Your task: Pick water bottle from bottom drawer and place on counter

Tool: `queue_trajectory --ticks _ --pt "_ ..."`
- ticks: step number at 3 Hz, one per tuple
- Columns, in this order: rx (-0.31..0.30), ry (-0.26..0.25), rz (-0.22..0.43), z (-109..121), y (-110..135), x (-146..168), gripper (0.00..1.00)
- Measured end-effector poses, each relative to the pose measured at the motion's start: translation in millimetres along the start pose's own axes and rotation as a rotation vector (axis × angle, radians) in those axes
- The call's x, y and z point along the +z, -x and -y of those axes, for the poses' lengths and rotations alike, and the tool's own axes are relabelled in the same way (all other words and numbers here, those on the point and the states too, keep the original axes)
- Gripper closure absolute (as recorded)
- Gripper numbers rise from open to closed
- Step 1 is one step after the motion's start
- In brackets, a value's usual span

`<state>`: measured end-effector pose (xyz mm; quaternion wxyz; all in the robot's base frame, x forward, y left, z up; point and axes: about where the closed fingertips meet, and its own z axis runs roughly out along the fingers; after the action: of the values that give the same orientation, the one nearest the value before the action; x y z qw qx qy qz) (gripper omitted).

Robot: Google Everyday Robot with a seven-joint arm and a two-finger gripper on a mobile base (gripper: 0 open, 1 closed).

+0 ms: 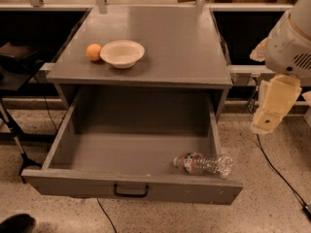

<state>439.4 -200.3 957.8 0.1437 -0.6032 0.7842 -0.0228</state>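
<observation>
The water bottle lies on its side in the front right corner of the open bottom drawer, white cap pointing left, touching the front panel. The drawer is pulled fully out, with its dark handle centred on the front. The counter is the grey top above it. My gripper hangs at the right edge of the view, beside the cabinet's right side, above and to the right of the bottle and well apart from it. It holds nothing that I can see.
A white bowl and an orange sit on the left part of the counter. Dark side shelves flank the cabinet. Cables run over the speckled floor at the right. A black stand leg is at the left.
</observation>
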Motion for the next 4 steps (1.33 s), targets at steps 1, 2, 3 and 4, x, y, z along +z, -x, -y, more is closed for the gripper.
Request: queue_trajectory --ticks 1,2,3,4 --pt "0.011 0.034 -0.016 -17 23 28 0.0" --pt "0.053 0.08 -0.027 -34 40 64 0.0" --pt "0.173 0.143 -0.017 -43 39 101 0.0" --pt "0.247 0.205 -0.027 -50 37 132 0.0"
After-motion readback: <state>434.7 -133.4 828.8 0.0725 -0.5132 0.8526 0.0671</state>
